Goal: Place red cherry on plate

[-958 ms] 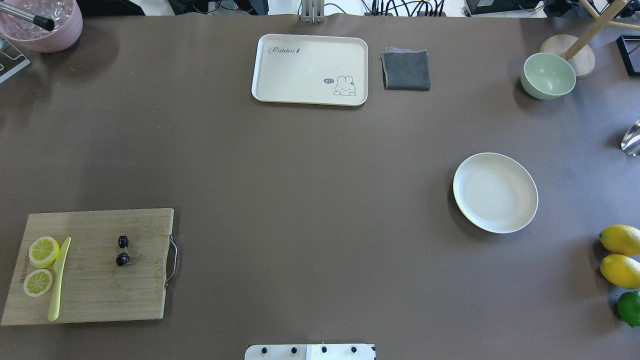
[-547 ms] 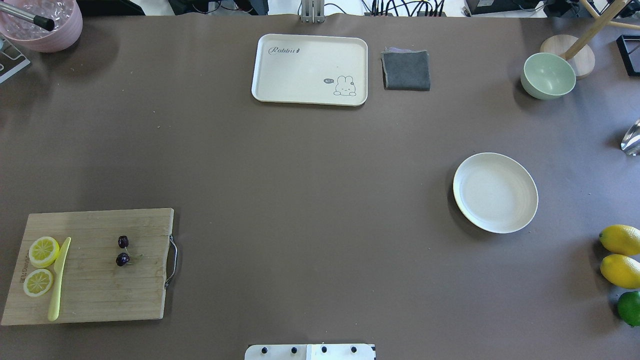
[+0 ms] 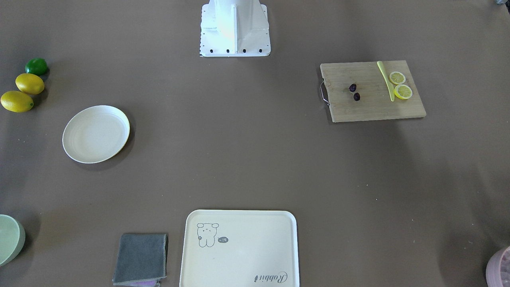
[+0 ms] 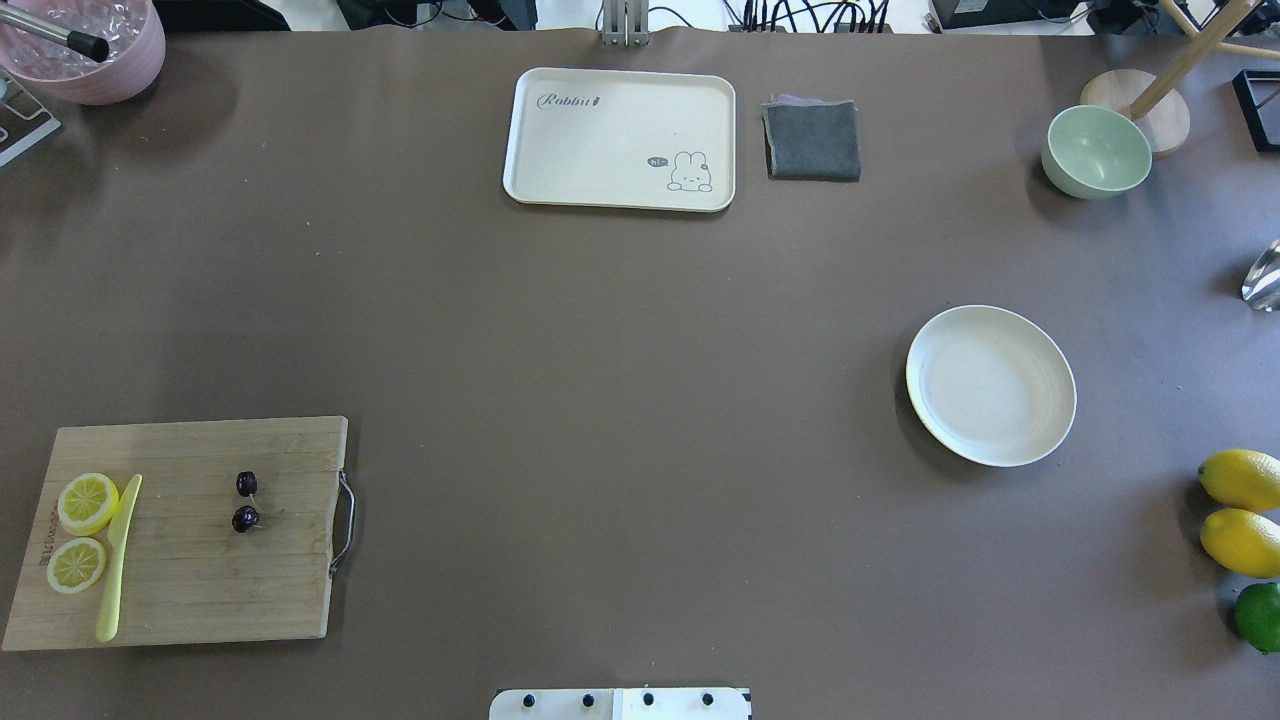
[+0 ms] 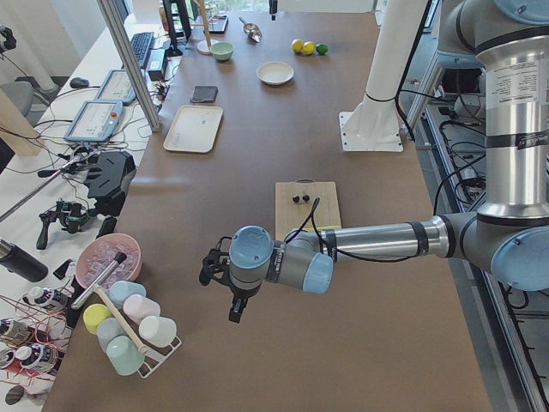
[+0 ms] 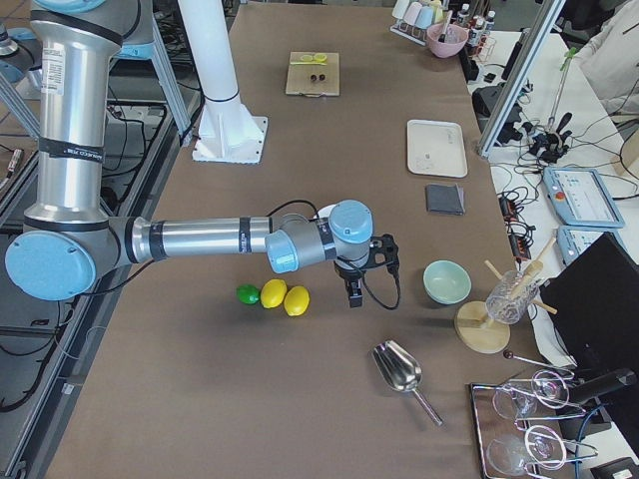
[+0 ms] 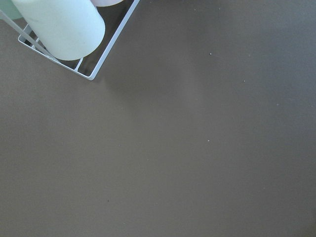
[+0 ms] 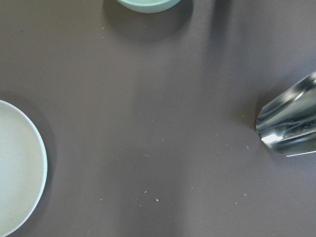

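Brown table [image 4: 620, 330], cluttered white workbench [image 5: 51, 112] alongside

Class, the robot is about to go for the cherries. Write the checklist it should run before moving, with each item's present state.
1. The red cherry lies uncovered on the cutting board: ok.
2. The plate holds nothing: ok.
3. The knife and lemon slices lie apart from the red cherry: ok.
4. The left gripper is above the red cherry: not ok; it hangs beyond the cutting board, near the cup rack.
5. The left gripper is open: cannot tell.
6. The right gripper is open: cannot tell.

Bright, even light; soft shadows; wrist views slightly blurred.
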`<action>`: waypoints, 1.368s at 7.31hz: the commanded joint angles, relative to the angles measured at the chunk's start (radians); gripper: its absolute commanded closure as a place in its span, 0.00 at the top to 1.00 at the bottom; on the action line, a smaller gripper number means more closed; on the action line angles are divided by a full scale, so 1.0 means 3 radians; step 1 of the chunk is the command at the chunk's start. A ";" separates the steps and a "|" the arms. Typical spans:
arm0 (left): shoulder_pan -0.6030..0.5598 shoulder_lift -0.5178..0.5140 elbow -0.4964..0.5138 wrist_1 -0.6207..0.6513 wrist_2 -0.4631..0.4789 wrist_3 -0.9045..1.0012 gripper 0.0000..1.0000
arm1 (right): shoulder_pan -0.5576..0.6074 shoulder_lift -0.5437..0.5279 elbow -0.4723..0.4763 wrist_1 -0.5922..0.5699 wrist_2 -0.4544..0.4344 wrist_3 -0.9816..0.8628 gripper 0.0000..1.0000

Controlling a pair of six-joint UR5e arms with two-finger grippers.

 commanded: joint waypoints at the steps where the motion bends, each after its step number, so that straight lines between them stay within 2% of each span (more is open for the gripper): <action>1: 0.0004 0.0001 -0.0006 -0.0085 0.0003 0.0012 0.95 | -0.0504 0.0052 -0.0031 0.0490 -0.0088 0.0935 0.96; 2: 0.0004 0.0001 -0.0006 -0.0096 -0.0002 0.0002 0.95 | -0.0795 0.0083 -0.0127 0.0807 -0.0373 0.1371 0.93; 3: 0.0004 0.0001 -0.0006 -0.0096 0.0003 -0.0003 0.95 | -0.0976 0.0119 -0.0245 0.1079 -0.0401 0.1532 0.90; 5: 0.0039 0.0001 0.0004 -0.0096 0.0003 -0.0014 0.96 | -0.1222 0.0241 -0.0495 0.1254 -0.0462 0.1554 0.77; 6: 0.0039 0.0001 -0.0001 -0.0096 0.0003 -0.0014 0.96 | -0.1385 0.0303 -0.0511 0.1311 -0.0609 0.1559 0.70; 7: 0.0039 0.0006 0.0004 -0.0096 0.0003 -0.0014 0.96 | -0.1422 0.0399 -0.0562 0.1307 -0.0616 0.1575 0.66; 9: 0.0039 0.0006 0.0004 -0.0096 0.0003 -0.0014 0.96 | -0.1443 0.0492 -0.0573 0.1312 -0.0590 0.1748 0.65; 10: 0.0039 0.0006 -0.0001 -0.0096 0.0003 -0.0009 0.96 | -0.1463 0.0492 -0.0588 0.1312 -0.0590 0.1769 0.57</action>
